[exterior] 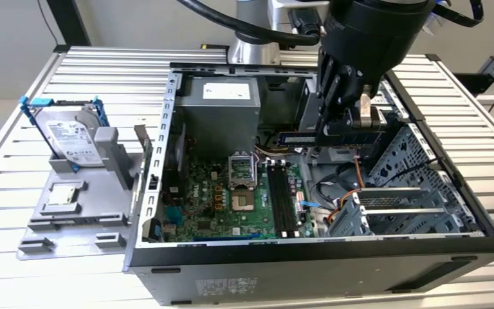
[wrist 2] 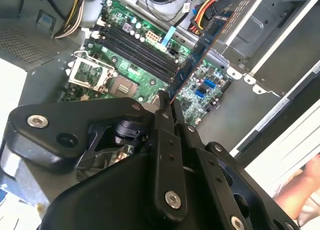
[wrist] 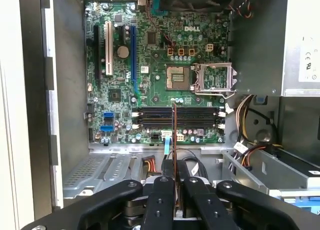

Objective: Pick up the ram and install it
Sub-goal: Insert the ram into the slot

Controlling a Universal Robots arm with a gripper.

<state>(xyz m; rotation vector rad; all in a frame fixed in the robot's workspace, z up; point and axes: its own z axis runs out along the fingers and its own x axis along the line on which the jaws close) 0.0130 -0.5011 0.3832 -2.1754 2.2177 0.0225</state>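
Your ram [exterior: 303, 137] is a thin, dark stick with a pale label strip on its face. It is held level, up inside the open computer case [exterior: 316, 248] and clear of the motherboard [exterior: 229, 193], pointing toward the exterior view's left. In the first wrist view the ram [wrist: 174, 135] shows edge-on as a narrow line, its far end lying over the long black sockets [wrist: 195, 117]. In the second wrist view the ram [wrist 2: 200, 45] runs slantwise above the green board. The pincer [exterior: 347, 129] is clamped on the stick's middle, fingers [wrist: 161, 190] pressed to both flat sides. Your arm drops in from the far side of the counter [exterior: 462, 96], wrist pointing straight down over the case's right half.
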